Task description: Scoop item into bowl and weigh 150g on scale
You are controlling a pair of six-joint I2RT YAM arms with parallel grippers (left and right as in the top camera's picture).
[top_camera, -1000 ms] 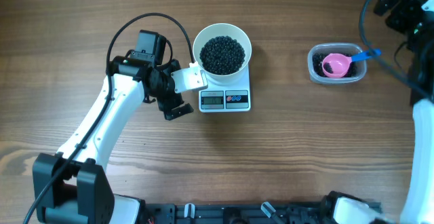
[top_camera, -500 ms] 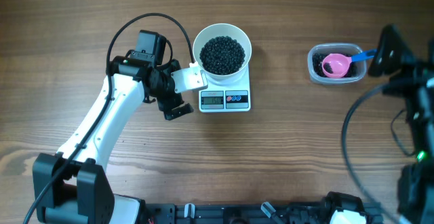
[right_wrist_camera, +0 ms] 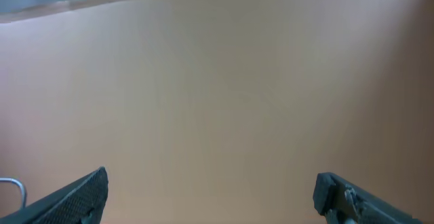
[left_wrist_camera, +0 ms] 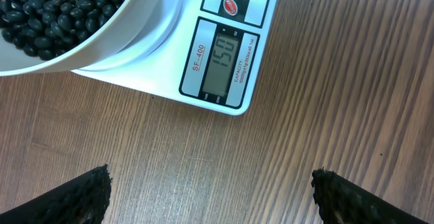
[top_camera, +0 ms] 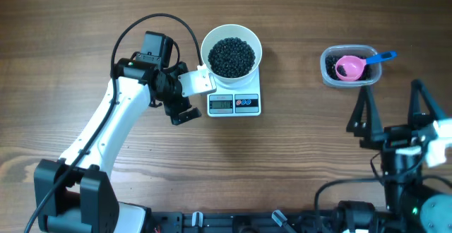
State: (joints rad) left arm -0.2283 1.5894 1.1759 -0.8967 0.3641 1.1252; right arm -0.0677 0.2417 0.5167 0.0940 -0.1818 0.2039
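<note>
The white bowl (top_camera: 206,44) stands on the scale (top_camera: 247,106), filled with the item, a heap of black beans (top_camera: 232,56). In the left wrist view the bowl (left_wrist_camera: 115,44) and beans (left_wrist_camera: 47,13) fill the upper left, and the scale (left_wrist_camera: 224,64) shows 150 on its display. My left gripper (top_camera: 181,96) hovers just left of the scale, open, with bare wood between its fingertips (left_wrist_camera: 88,193). My right gripper (top_camera: 390,113) is at the lower right, far from the scale, open and empty; its wrist view shows my right gripper (right_wrist_camera: 211,197) against a blurred tan surface.
A clear plastic tub (top_camera: 326,74) at the back right holds a few beans and a pink scoop (top_camera: 349,67) with a blue handle (top_camera: 383,57). The right arm's wrist and gripper fill the lower right corner.
The right arm has swung from the far right corner down to the lower right. The left arm, bowl and scale have not moved.
</note>
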